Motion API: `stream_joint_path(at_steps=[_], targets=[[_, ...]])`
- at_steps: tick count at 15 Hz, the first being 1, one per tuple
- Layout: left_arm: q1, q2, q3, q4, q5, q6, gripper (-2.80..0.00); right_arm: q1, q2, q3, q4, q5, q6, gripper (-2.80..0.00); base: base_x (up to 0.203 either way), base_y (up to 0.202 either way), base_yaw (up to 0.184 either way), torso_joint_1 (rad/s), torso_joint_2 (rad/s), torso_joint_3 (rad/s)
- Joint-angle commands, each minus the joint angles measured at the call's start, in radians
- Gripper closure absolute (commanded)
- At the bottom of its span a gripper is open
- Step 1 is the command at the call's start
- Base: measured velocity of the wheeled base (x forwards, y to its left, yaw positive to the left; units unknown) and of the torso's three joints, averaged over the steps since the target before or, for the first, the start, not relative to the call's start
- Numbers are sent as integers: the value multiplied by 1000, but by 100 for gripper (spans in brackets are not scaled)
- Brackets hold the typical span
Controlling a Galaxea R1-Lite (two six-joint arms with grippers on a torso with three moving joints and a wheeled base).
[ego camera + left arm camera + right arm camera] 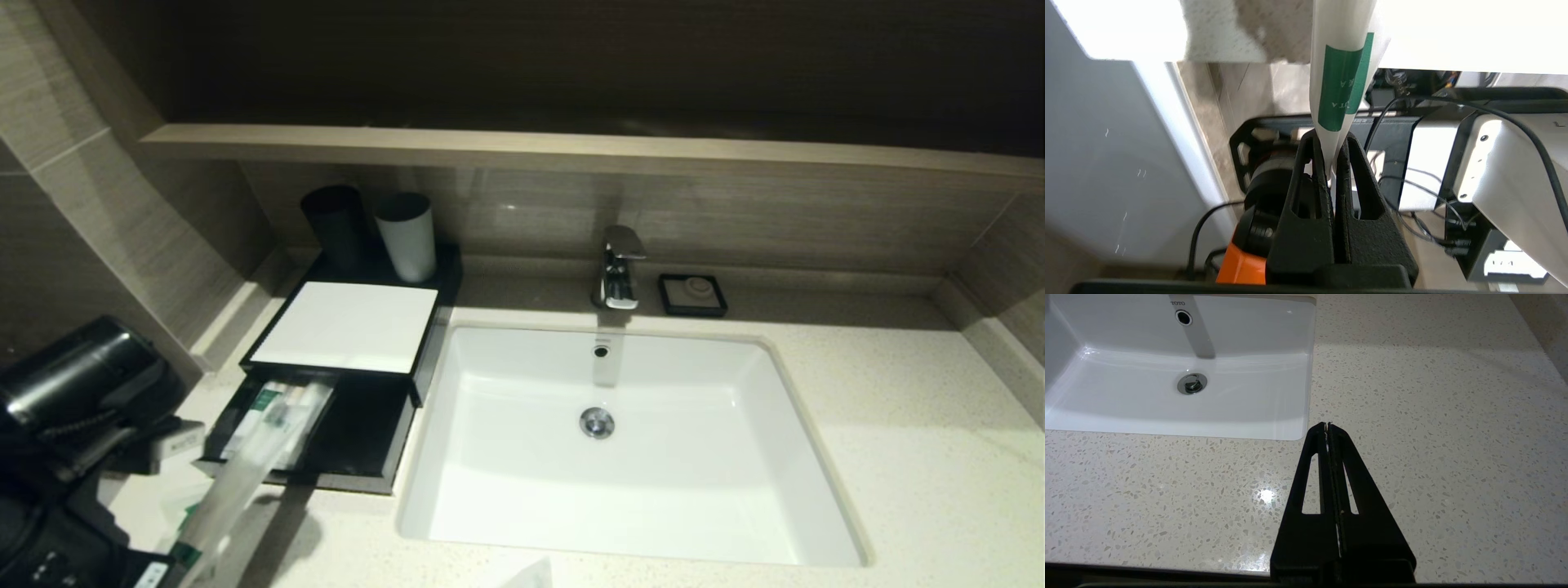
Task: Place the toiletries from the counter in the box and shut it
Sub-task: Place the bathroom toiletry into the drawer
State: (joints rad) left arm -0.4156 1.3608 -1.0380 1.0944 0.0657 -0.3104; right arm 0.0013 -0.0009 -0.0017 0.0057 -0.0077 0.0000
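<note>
My left gripper (1331,141) is shut on the end of a long translucent sleeve (1339,61) with a green mark. In the head view that sleeve (253,457) slants up from the bottom left, its far end over the open drawer (359,441) of the black box (343,327). A sachet with a green mark (263,402) lies in the drawer under the sleeve. More white packets (175,498) lie on the counter (898,408) in front of the box. My right gripper (1327,424) is shut and empty above the counter, beside the basin's (1180,375) right corner.
A black cup (335,224) and a white cup (406,235) stand behind the box. Faucet (619,269) and black soap dish (692,294) sit behind the basin (620,457). My black left arm is at the left wall. A wood-look shelf (571,151) runs above.
</note>
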Motion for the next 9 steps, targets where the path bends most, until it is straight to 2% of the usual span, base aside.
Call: stream_joint_path(at_steps=[1,9], targets=[[15,95,-64,52,-2,-5,0,0,1,0,0,0,0,0,0,0,0,0,0,0],[17,199,-120,82,-12,-79,0,0,1,0,0,0,0,0,0,0,0,0,0,0]])
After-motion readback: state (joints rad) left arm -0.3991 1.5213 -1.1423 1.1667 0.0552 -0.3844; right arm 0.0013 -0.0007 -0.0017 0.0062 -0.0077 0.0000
